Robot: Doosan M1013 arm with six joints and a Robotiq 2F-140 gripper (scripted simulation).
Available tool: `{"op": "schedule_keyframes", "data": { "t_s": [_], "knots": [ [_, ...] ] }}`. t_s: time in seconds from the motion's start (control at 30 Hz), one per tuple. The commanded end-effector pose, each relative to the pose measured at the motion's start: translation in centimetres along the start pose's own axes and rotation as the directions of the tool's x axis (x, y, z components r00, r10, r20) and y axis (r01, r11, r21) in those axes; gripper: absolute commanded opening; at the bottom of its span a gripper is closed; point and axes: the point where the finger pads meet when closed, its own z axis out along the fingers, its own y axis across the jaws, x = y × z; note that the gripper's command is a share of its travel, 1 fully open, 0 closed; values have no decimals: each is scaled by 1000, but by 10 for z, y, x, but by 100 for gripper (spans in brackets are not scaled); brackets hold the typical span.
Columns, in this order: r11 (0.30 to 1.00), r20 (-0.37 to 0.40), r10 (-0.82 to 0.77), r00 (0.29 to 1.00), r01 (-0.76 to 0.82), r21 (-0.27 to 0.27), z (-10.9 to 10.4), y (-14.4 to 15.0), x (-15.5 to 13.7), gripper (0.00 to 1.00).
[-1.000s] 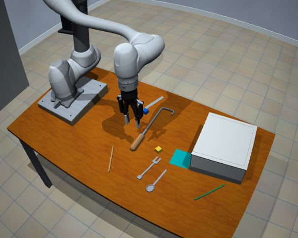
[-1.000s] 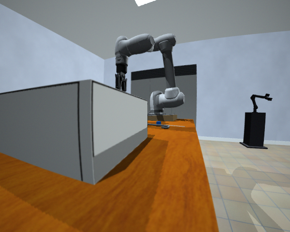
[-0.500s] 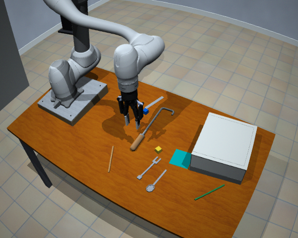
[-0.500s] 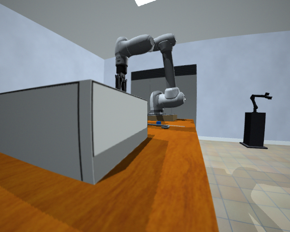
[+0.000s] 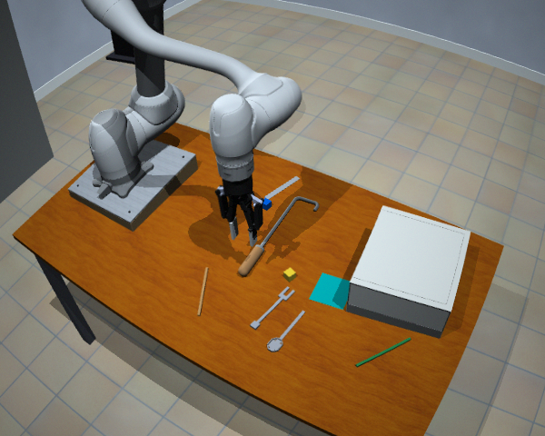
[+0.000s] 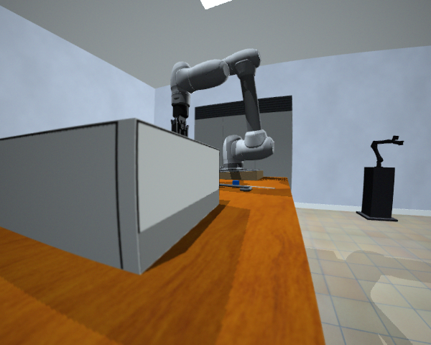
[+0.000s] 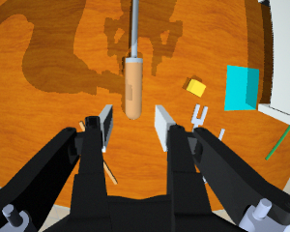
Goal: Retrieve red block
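My gripper [image 5: 242, 236] hangs partly open and empty, a little above the wooden handle of a hook tool [image 5: 251, 262]. In the wrist view the handle [image 7: 132, 88] lies just ahead of the gap between my fingertips. The tool's grey rod runs away to a hooked end [image 5: 310, 202]. The white cabinet [image 5: 409, 267] stands at the table's right. The teal square [image 5: 330, 290] lies against its left side, partly in its shadow. The red block is hidden in every view. In the exterior view the cabinet [image 6: 104, 189] fills the front and hides my fingertips.
A yellow cube [image 5: 289, 273] lies between the handle and the teal square. A blue cube [image 5: 266, 203] and a grey bar [image 5: 282, 186] lie behind the gripper. A wooden stick [image 5: 202, 291], a fork tool [image 5: 272, 307], a ring tool [image 5: 285, 331] and a green stick [image 5: 383, 351] lie nearer the front edge.
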Motion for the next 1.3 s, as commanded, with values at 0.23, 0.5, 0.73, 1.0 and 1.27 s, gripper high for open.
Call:
{"op": "schedule_keyframes", "data": {
  "t_s": [0.23,0.5,0.73,1.0,1.27],
  "knots": [
    [1000,0,0,1000,0,0,29,0,0,34],
    [1000,0,0,1000,0,0,53,0,0,34],
    [1000,0,0,1000,0,0,64,0,0,34],
    [1000,0,0,1000,0,0,72,0,0,34],
    [1000,0,0,1000,0,0,73,0,0,34]
  ]
}}
